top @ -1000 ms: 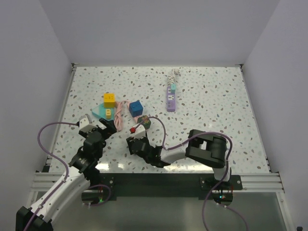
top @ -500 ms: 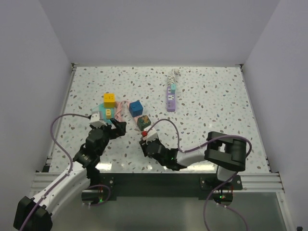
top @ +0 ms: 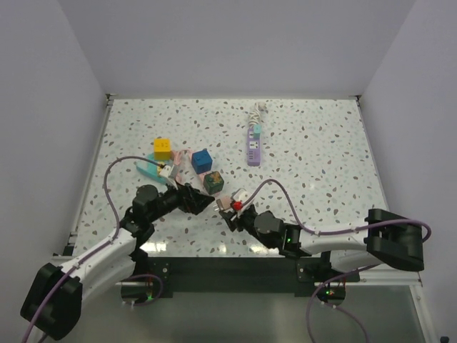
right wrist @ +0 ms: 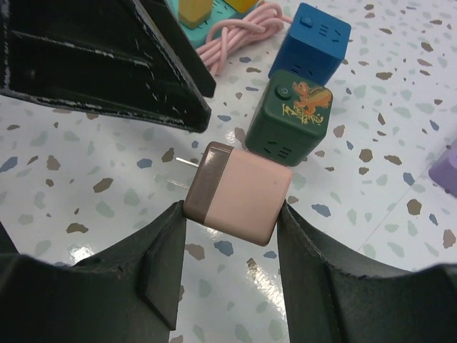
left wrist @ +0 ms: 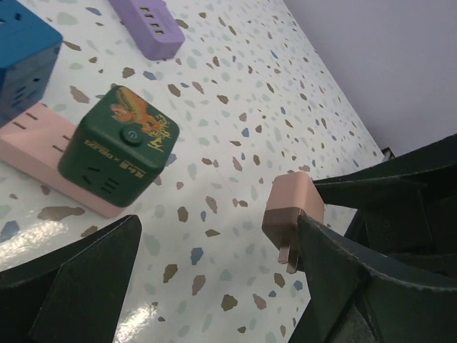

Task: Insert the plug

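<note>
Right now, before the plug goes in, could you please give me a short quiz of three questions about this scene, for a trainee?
1. True or false: the right gripper is shut on the pink plug.
2. Which colour has the cube socket nearest the plug? A yellow, B green, C blue.
3. In one word, how do the jaws of the left gripper stand?
Key: 1 true. 2 B, the green cube. 3 open.
</note>
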`<state>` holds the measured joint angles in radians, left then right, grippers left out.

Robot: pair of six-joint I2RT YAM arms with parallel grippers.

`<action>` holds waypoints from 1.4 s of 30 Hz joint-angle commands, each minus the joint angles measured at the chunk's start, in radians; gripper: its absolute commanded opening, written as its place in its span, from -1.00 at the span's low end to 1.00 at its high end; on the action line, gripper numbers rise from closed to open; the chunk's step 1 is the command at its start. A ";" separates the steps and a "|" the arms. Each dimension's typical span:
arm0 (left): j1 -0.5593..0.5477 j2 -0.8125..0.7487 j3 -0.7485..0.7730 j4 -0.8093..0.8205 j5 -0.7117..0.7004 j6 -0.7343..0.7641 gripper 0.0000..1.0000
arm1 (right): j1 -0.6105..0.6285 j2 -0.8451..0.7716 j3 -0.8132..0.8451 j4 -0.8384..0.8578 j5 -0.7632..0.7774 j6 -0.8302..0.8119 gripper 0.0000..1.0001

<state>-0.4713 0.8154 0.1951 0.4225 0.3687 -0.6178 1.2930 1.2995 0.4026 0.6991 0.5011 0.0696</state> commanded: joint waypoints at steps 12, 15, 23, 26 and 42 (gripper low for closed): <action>-0.092 0.148 0.049 0.300 0.239 -0.045 0.88 | 0.022 -0.103 -0.041 0.066 -0.039 -0.067 -1.00; -0.108 0.180 0.064 0.309 0.271 -0.042 0.82 | 0.025 -0.120 -0.051 0.076 -0.032 -0.097 -1.00; -0.128 0.301 0.073 0.432 0.335 -0.082 0.48 | 0.026 -0.175 -0.068 0.071 -0.035 -0.111 -1.00; -0.135 0.333 0.081 0.470 0.346 -0.092 0.13 | 0.026 -0.192 -0.074 0.063 -0.042 -0.113 -1.00; -0.009 0.354 0.179 0.532 0.345 -0.125 -1.00 | 0.025 -0.456 0.001 -0.105 0.059 -0.167 0.84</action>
<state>-0.5076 1.2167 0.2878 0.9436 0.7238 -0.7719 1.3155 0.9173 0.3294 0.5961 0.5014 -0.0475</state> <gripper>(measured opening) 0.395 0.907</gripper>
